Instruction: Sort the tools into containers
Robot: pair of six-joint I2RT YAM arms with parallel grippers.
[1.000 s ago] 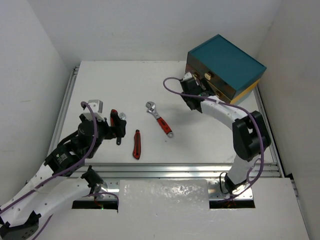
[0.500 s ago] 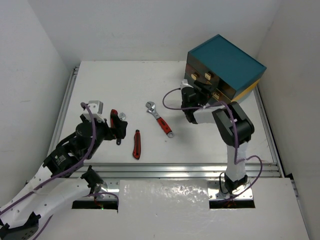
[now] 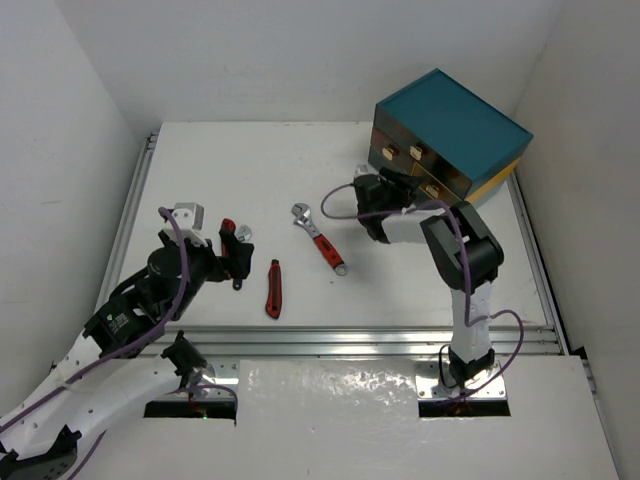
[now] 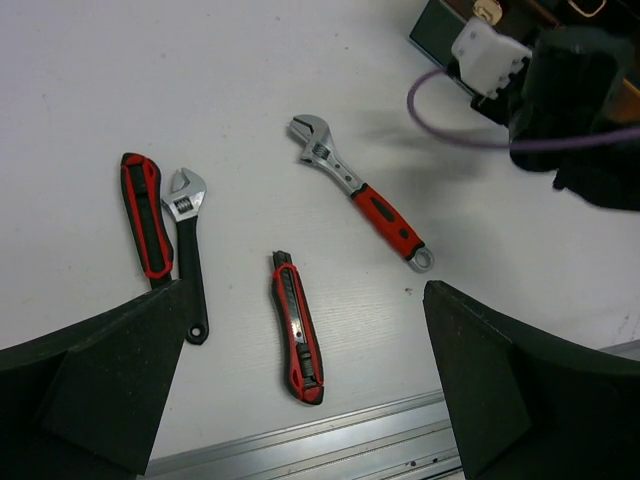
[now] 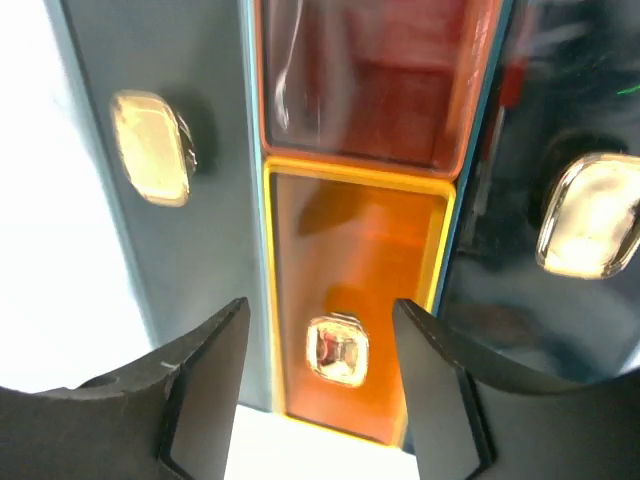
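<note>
The teal-topped chest (image 3: 452, 125) stands at the back right. My right gripper (image 3: 384, 187) is open at its drawer front. In the right wrist view the orange drawer's cream knob (image 5: 337, 350) sits between the open fingers of the right gripper (image 5: 320, 312), untouched. A red drawer (image 5: 365, 80) is beside it. My left gripper (image 3: 236, 262) is open and empty above the tools. These are a red-handled adjustable wrench (image 4: 360, 190), a red/black utility knife (image 4: 298, 328), a black adjustable wrench (image 4: 190, 255) and a red/black-handled tool (image 4: 146, 215). All lie on the table.
Smoky drawers with cream knobs (image 5: 150, 145) flank the orange one. A metal rail (image 3: 350, 338) runs along the table's near edge, just below the knife (image 3: 272, 288). The right arm's purple cable (image 3: 345, 200) loops over the table near the red wrench (image 3: 320, 238).
The right arm has folded its elbow in and brought its gripper down to the chest's drawer front. The left arm has barely shifted. The tools have not moved.
</note>
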